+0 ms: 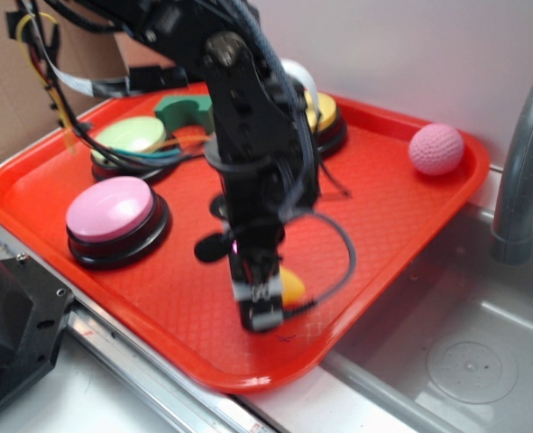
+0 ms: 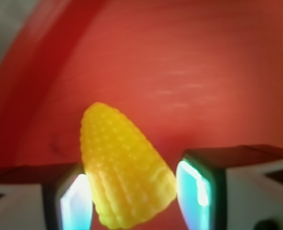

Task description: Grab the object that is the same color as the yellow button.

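My own arm (image 1: 248,153) hides most of the yellow button (image 1: 325,113) and nearly all the corn piece (image 1: 291,285); the wrist view's edge cuts off my fingers (image 2: 74,201).

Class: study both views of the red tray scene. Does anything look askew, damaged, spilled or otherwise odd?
Nothing looks damaged or spilled. The small yellow ribbed plastic corn piece is held tilted over the red plastic tray, between the fingers of the black gripper.

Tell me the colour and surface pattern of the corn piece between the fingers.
Yellow, ribbed with kernel rows; clearest in the wrist view: corn piece.
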You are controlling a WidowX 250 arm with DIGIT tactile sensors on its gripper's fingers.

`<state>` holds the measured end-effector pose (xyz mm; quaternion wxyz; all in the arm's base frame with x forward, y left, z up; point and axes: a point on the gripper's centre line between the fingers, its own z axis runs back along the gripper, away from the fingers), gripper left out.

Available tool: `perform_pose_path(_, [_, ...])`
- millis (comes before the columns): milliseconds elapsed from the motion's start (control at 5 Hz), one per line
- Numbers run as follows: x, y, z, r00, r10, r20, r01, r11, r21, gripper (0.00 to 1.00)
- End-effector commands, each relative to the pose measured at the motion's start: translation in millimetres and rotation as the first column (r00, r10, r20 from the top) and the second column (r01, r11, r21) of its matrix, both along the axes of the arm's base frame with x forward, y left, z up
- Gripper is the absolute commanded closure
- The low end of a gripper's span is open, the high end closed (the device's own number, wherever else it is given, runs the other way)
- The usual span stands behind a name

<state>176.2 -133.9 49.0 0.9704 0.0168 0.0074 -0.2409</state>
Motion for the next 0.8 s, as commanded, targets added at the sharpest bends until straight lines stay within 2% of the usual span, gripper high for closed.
perform_pose_path(0, [10,62,83,0.891,0.452,0.046,-0.453,0.891,0.021,1.00])
perform_pose_path(200, [4,86,122,0.751,0.657,0.066,-0.660,0.750,0.049,1.00])
perform_pose_path(400, [9,98,139,0.679,0.730,0.075,-0.733,0.680,0.014,1.00])
perform_pose_path(600, [12,102,145,0.660,0.748,0.069,-0.750,0.662,0.002,1.00])
